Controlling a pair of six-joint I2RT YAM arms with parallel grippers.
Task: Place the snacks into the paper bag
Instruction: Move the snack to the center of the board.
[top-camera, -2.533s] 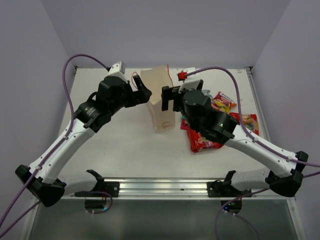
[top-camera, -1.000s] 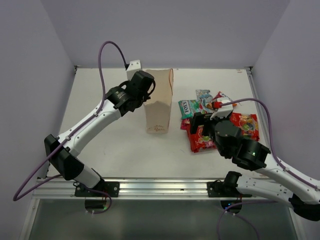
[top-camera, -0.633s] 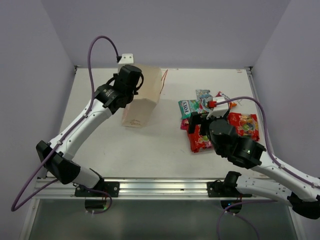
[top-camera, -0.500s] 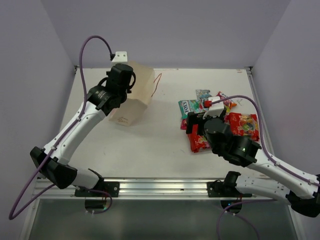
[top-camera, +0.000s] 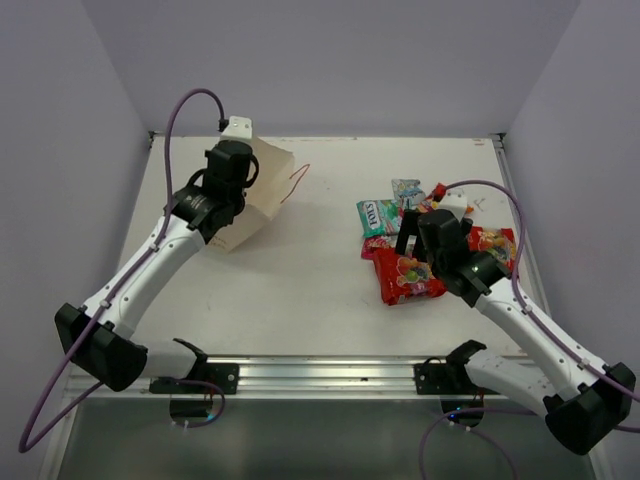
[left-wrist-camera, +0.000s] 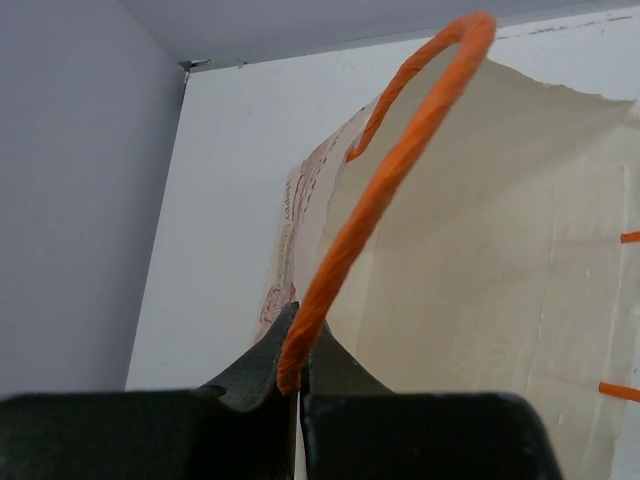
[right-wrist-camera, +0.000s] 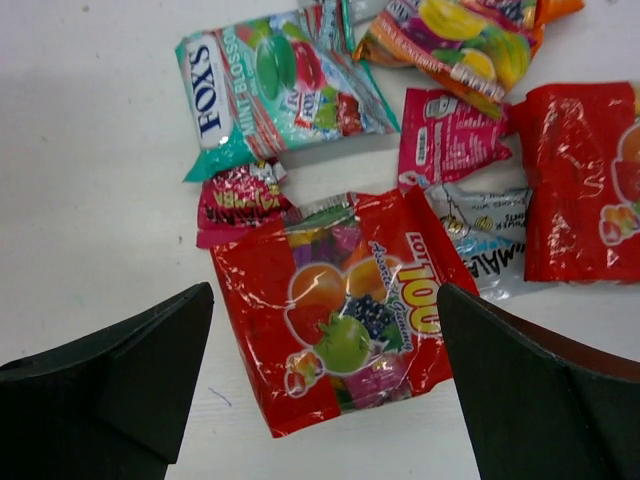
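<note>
The cream paper bag (top-camera: 258, 196) leans over at the back left of the table, its mouth facing right. My left gripper (top-camera: 243, 182) is shut on one orange cord handle (left-wrist-camera: 400, 170), pinched at the fingertips (left-wrist-camera: 298, 335), and the bag's open inside (left-wrist-camera: 480, 230) fills the left wrist view. The snacks lie in a pile at the right: a large red packet (right-wrist-camera: 345, 310), the teal FOX'S one (right-wrist-camera: 270, 90), a small magenta one (right-wrist-camera: 238, 200), a multicoloured one (right-wrist-camera: 455, 35) and a second red one (right-wrist-camera: 580, 180). My right gripper (right-wrist-camera: 325, 290) hangs open over the large red packet (top-camera: 408, 276), holding nothing.
The bag's other handle (top-camera: 297, 180) sticks out loose in the air above the white table (top-camera: 310, 270). Grey walls close in the left, back and right sides. An aluminium rail (top-camera: 320, 372) runs along the near edge. A purple cable (top-camera: 180, 115) loops above the left arm.
The left arm has dragged the bag by its handle from the table's middle to the back left, tipping it over. The right gripper has shifted over the snack pile and stays open.
</note>
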